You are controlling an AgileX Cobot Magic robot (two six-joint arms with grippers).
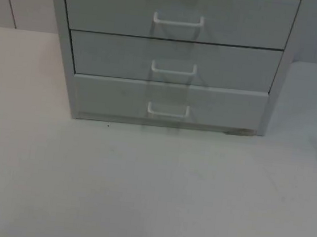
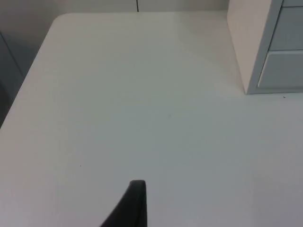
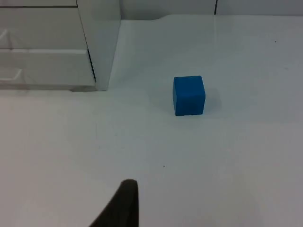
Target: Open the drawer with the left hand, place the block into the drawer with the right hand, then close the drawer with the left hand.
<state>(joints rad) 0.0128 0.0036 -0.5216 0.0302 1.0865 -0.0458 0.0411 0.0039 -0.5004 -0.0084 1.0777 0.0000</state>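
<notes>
Top view is showing the grey drawer cabinet [image 1: 171, 57] standing at the upper middle of the frame on the white tabletop [image 1: 150, 192], with three drawers all sitting shut; the bottom drawer [image 1: 169, 102] and its white handle [image 1: 168, 110] are lying lowest. The blue block [image 3: 189, 95] is resting on the tabletop in the right wrist view, well apart from the cabinet's corner. The left hand [image 2: 135, 203] is hanging over bare tabletop, some way from the cabinet's side, and the right hand [image 3: 124, 203] is waiting short of the block (how wide either hand stands cannot be told).

The handles are looking thin and shallow, so the left hand is risking a slip off one. The task is not naming a drawer, so a wrong choice is possible. The light cabinet may also be sliding forward under the pull.
</notes>
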